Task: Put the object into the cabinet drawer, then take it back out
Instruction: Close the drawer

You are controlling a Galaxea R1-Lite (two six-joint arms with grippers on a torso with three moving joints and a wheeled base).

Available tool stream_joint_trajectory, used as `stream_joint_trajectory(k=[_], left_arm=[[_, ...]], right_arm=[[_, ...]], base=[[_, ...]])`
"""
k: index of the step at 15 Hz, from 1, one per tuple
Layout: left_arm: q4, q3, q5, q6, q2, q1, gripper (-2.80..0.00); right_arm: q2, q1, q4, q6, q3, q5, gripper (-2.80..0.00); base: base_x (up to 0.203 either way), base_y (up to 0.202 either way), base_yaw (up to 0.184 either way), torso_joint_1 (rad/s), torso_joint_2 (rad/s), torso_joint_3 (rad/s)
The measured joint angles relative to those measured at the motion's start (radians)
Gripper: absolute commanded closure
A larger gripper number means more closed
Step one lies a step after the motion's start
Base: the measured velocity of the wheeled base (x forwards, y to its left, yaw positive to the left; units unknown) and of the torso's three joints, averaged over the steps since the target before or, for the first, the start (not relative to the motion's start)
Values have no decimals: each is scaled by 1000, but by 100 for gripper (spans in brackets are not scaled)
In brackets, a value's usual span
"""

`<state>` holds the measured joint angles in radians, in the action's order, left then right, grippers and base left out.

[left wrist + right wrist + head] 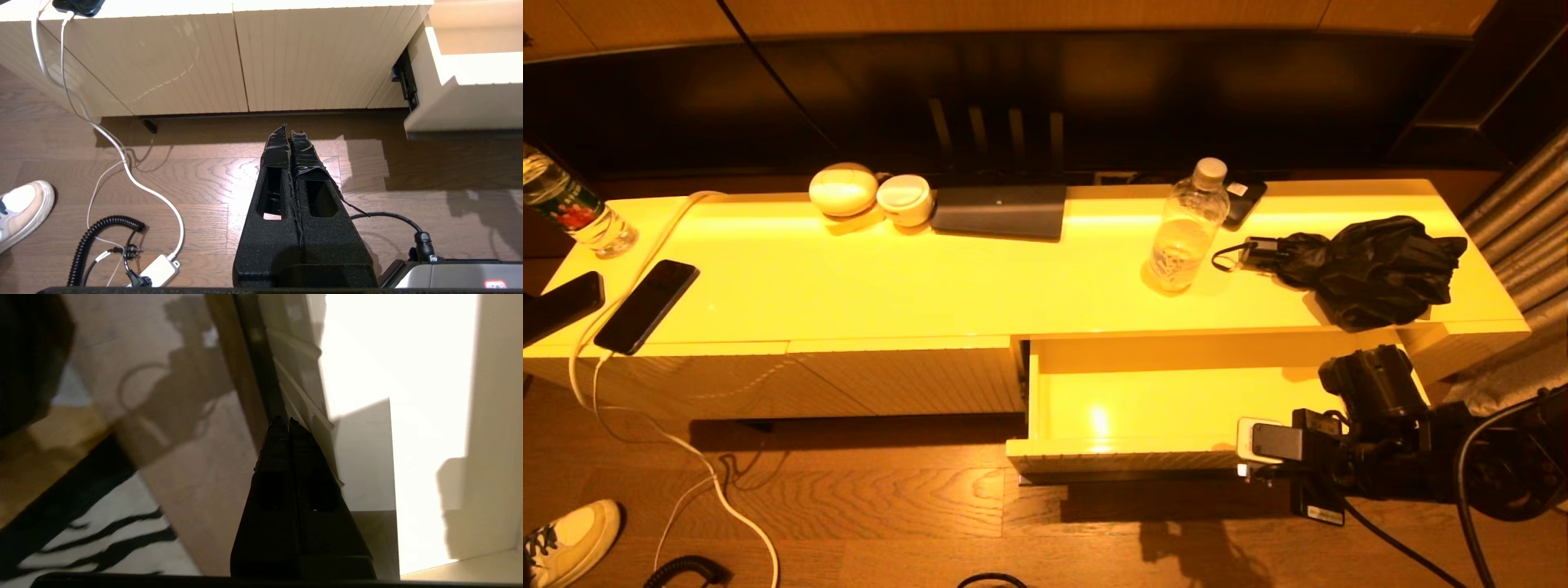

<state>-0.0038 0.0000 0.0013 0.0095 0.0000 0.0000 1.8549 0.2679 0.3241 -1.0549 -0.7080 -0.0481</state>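
From the head view, the wide cream-yellow cabinet drawer (1143,400) stands pulled out and holds nothing, while the likely objects — a clear plastic water bottle (1186,229) and a crumpled black umbrella (1372,265) — sit on the glossy yellow surface (849,286) above it. The right arm crowds the drawer's front corner; lifting carelessly could clip the rim.

In the left wrist view, the left gripper (291,132) hangs closed and empty over the wooden floor (196,179), idle.

In the right wrist view, the right gripper (284,424) is closed on nothing beside the drawer's ribbed front — any sideways drift could nudge the drawer shut.
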Motion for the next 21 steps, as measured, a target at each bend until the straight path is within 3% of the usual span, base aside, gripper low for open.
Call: stream_joint_trajectory(k=[3,21], left_arm=[[0,0,0,0,0,0,0],[0,0,0,-1,0,0,0]], right_arm=[[20,0,66,-1,-42,0,0],[209,-56,122,3,-402,-6,0]], base=[[0,0,0,0,0,0],[0,0,0,0,0,0]])
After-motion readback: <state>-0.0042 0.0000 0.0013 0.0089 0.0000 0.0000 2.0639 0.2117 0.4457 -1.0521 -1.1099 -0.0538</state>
